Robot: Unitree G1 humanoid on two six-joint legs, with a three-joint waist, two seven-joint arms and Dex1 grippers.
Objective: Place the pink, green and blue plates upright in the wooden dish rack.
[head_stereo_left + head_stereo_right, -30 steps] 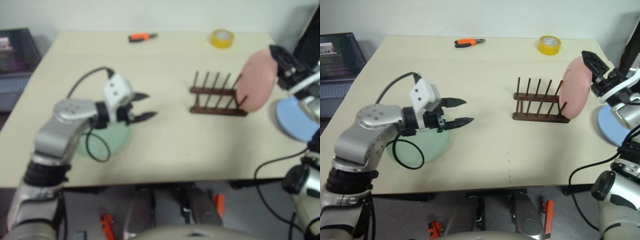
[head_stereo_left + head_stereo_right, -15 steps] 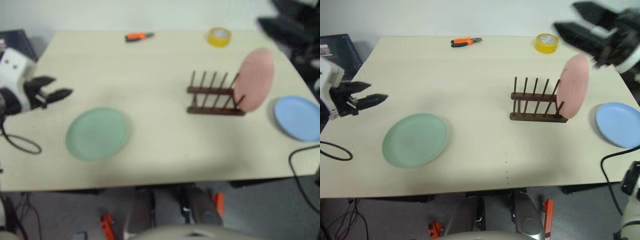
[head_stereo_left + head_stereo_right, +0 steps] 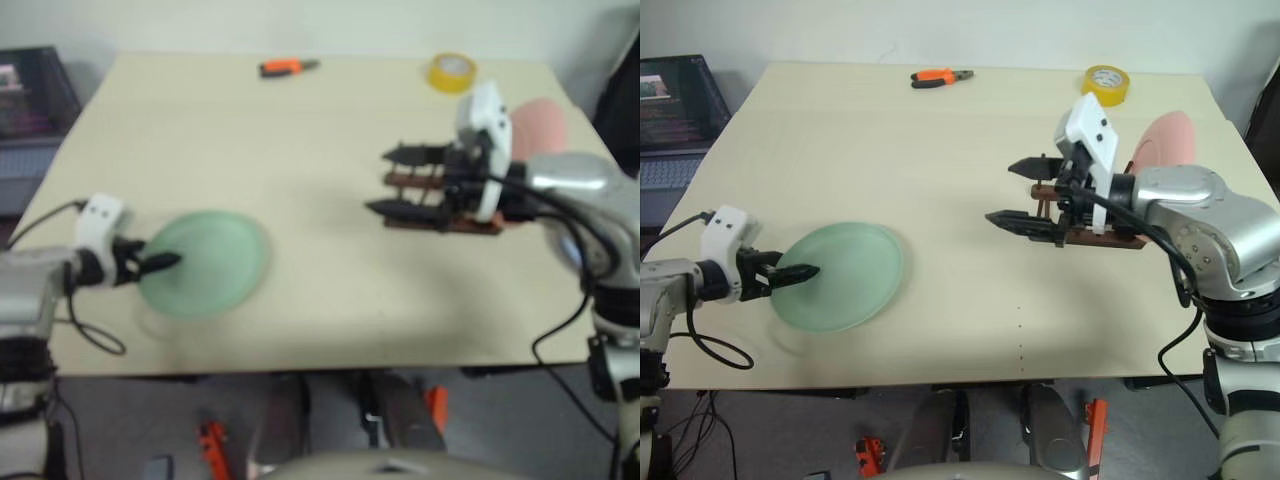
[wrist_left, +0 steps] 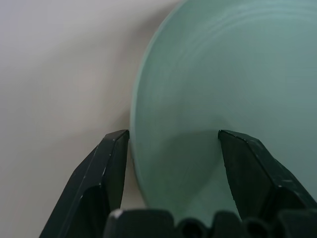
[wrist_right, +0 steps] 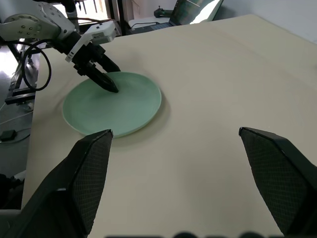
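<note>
On the table (image 3: 940, 150), the green plate (image 3: 845, 275) lies flat at about eight o'clock. The left gripper (image 3: 798, 272) reaches over its nine o'clock rim with fingers apart, one on each side of the rim. The right gripper (image 3: 1023, 192) hovers empty near centre, fingers spread wide, in front of the rack (image 3: 1110, 236) at three o'clock. The pink plate (image 3: 1160, 145) stands at the rack's far end.
</note>
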